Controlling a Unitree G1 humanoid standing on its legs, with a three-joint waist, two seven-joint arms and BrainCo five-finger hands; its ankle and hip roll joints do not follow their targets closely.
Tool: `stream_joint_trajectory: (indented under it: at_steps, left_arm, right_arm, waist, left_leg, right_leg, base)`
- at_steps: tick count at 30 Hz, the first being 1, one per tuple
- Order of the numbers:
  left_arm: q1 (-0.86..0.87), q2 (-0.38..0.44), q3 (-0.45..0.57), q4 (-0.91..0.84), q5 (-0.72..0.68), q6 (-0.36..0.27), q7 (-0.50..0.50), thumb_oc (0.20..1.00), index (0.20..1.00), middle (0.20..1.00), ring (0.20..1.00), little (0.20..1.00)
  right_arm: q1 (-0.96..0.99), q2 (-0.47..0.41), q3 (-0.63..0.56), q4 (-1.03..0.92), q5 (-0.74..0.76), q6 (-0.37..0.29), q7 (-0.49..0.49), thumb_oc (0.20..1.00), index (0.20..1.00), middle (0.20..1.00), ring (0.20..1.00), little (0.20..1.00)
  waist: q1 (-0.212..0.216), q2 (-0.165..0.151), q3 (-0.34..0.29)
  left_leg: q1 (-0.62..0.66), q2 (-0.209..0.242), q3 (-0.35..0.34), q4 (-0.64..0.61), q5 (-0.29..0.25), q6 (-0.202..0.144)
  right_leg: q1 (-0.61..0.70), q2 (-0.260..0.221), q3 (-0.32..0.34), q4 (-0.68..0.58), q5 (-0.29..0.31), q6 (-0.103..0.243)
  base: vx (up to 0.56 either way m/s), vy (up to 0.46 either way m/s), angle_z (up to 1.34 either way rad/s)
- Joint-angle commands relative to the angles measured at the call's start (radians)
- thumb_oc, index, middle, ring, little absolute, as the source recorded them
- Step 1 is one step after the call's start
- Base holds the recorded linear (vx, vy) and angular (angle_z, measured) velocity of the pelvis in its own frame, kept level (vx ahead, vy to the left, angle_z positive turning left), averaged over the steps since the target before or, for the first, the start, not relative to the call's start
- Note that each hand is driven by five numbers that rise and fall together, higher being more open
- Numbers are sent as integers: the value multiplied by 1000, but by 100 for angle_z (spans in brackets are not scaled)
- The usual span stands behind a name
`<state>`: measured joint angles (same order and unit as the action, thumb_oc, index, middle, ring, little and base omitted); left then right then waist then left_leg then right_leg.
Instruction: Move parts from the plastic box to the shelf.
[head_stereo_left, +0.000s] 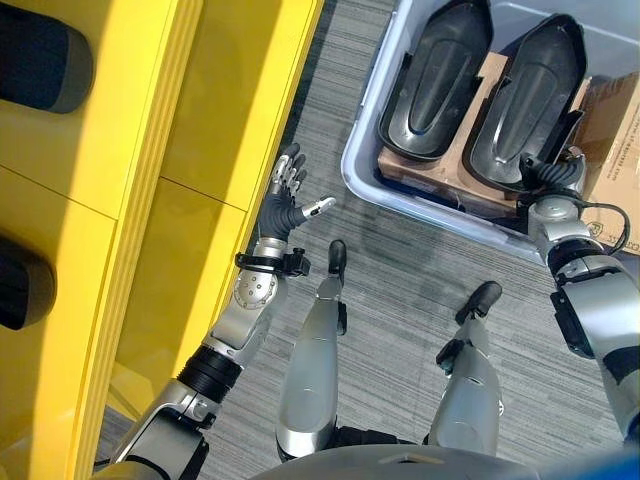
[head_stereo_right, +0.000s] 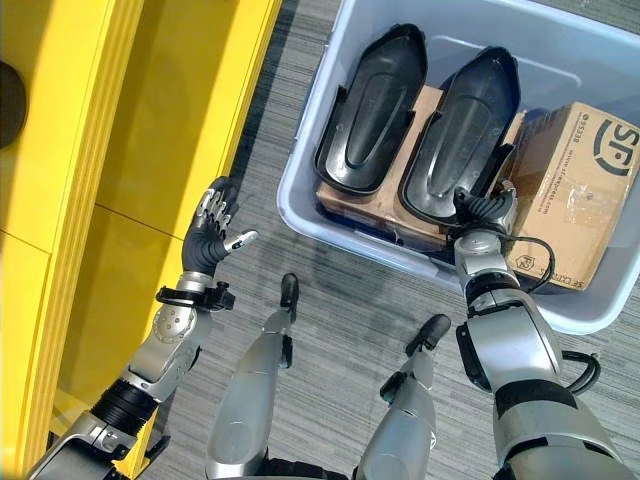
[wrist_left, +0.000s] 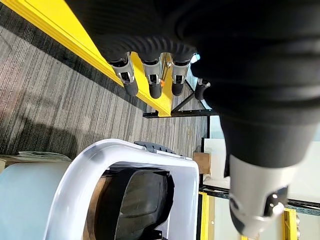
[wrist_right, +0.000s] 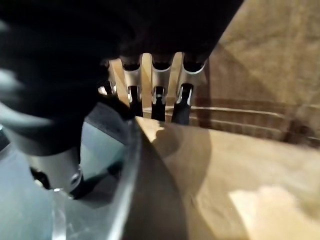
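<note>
Inside plastic box (head_stereo_right: 300, 190), black parts (head_stereo_right: 372, 110) lie lengthwise, parallel.

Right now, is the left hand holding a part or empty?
Empty: the left hand is open beside the yellow shelf, fingers spread, nothing in it.

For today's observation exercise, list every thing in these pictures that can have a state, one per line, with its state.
Plastic box: on the floor, no lid, holding parts.
Two black parts: side by side in the box, on cardboard.
Cardboard box: closed, inside the plastic box.
Yellow shelf: standing beside the left arm.
Left hand: open, empty, raised.
Right hand: in the box, at a part's near end.
</note>
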<state>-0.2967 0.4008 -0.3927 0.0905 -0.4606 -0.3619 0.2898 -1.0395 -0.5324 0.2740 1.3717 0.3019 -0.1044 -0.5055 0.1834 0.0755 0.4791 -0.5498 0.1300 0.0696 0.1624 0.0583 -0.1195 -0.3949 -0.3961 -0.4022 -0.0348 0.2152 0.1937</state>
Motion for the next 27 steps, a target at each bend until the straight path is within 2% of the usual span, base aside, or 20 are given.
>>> stream_joint_trajectory:
  at_steps: [1,15,16,18,19,22,23,27]
  left_arm:
    - [-19,22,1,-111,1,-65,19,1000,1000,1000,1000,1000]
    - [-6,39,-4,-92,-22,-58,-4,1000,1000,1000,1000,1000]
    - [-4,40,-2,-88,-24,-58,-5,1000,1000,1000,1000,1000]
    - [3,42,2,-83,-27,-56,-6,1000,1000,1000,1000,1000]
    - [7,42,6,-81,-28,-55,-5,1000,1000,1000,1000,1000]
    - [16,46,14,-78,-31,-51,-6,1000,1000,1000,1000,1000]
    - [21,48,16,-77,-33,-48,-9,1000,1000,1000,1000,1000]
    - [32,49,23,-77,-36,-44,-13,1000,1000,1000,1000,1000]
  right_arm:
    - [-48,-39,46,21,-28,12,-1,200,200,200,200,200]
    - [10,-33,-16,-25,53,-18,-13,200,200,200,200,200]
    - [24,-31,-35,-32,75,-27,-15,200,200,200,200,200]
    - [38,-23,-51,-41,94,-36,-15,200,200,200,200,200]
    - [42,-18,-56,-47,104,-40,-15,200,200,200,200,200]
    - [59,-11,-63,-70,118,-51,-18,200,200,200,200,200]
    - [66,-7,-72,-80,131,-56,-14,200,200,200,200,200]
    - [79,0,-83,-91,143,-65,-15,200,200,200,200,200]
  waist:
    - [25,6,35]
    - [2,-10,14]
    - [-4,-12,17]
    - [-7,-16,16]
    - [-8,-17,10]
    - [-15,-22,9]
    - [-21,-24,12]
    - [-28,-28,12]
  left_leg:
    - [-1,-1,53,41,-56,4]
    - [48,11,55,39,-59,0]
    - [42,10,65,40,-35,9]
    - [46,11,66,40,-34,9]
    - [57,16,57,39,-56,0]
    - [65,18,59,37,-56,0]
    - [57,18,69,38,-33,9]
    - [61,23,73,41,-33,8]
  right_leg:
    - [96,-23,56,82,-50,47]
    - [123,-18,72,87,-55,44]
    - [116,-22,66,86,-39,34]
    - [118,-20,68,87,-41,32]
    - [126,-15,77,88,-58,41]
    - [126,-11,84,91,-63,38]
    - [116,-15,78,94,-48,28]
    - [116,-12,84,98,-53,25]
  base:
    - [0,0,0]
    - [-6,0,0]
    - [-84,3,1]
    - [-8,-8,2]
    - [68,-17,1]
    - [-9,1,0]
    - [-87,16,-1]
    - [-22,1,0]
